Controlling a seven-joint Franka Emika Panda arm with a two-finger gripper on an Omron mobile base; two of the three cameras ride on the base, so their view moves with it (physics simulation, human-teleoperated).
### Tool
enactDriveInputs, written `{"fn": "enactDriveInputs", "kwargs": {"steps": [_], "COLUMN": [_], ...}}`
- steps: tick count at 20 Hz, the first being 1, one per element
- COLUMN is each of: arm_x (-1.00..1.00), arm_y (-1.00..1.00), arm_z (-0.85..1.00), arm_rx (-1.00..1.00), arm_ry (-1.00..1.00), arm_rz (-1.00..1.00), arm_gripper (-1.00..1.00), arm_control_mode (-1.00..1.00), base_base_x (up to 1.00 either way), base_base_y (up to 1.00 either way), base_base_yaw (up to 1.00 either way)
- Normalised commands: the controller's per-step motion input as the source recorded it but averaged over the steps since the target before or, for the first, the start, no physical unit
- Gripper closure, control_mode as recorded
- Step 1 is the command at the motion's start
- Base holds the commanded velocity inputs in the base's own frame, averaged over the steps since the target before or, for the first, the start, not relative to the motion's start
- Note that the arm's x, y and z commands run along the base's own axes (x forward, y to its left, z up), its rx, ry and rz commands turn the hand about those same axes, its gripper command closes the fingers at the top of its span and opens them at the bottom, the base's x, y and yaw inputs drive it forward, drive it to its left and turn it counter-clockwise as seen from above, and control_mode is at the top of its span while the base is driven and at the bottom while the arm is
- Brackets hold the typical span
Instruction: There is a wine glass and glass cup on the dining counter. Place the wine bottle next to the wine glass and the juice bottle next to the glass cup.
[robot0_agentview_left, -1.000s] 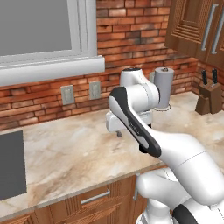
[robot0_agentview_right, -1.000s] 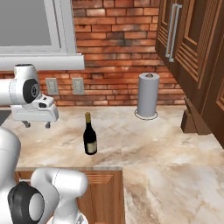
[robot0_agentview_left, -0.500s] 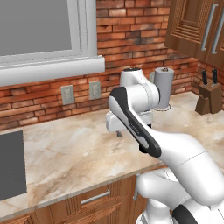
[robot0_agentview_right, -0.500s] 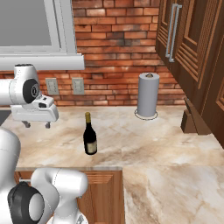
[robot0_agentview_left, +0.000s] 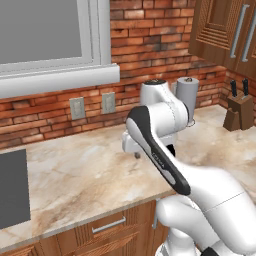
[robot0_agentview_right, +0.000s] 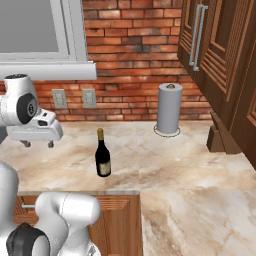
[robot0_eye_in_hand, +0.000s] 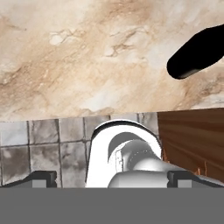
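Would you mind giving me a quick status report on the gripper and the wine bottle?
Gripper open, empty, above the worktop. Wine bottle upright on it, apart from the gripper. Nothing between them.

Upright wine bottle (robot0_agentview_right: 103, 159) on marbled worktop (robot0_agentview_right: 165, 160), paper towel roll (robot0_agentview_right: 169, 109) behind.

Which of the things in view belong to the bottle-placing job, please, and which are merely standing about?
Part of the job:
- wine bottle, upright on the marbled worktop
- claw, open, beside the bottle, not touching

Just standing about:
- paper towel roll
- knife block
- wall outlets
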Motion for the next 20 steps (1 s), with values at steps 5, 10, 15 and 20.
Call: {"fn": "enactDriveInputs", "kwargs": {"steps": [5,10,15,20], "arm_x": [-0.23,-0.27,-0.33,-0.32], "arm_y": [-0.02,-0.17,-0.21,-0.24], "arm_z": [0.09,0.08,0.01,-0.01], "arm_rx": [0.07,0.12,0.07,0.00], "arm_ry": [-0.05,-0.04,-0.13,-0.13], "arm_rz": [0.01,0.01,0.05,0.16], "arm_gripper": [-1.00,-1.00,-1.00,-1.00], "arm_control_mode": [-1.00,-1.00,-1.00,-1.00], "base_base_x": [0.00,0.00,0.00,0.00], "base_base_y": [0.00,0.00,0.00,0.00], "base_base_yaw": [0.00,0.00,0.00,0.00]}}
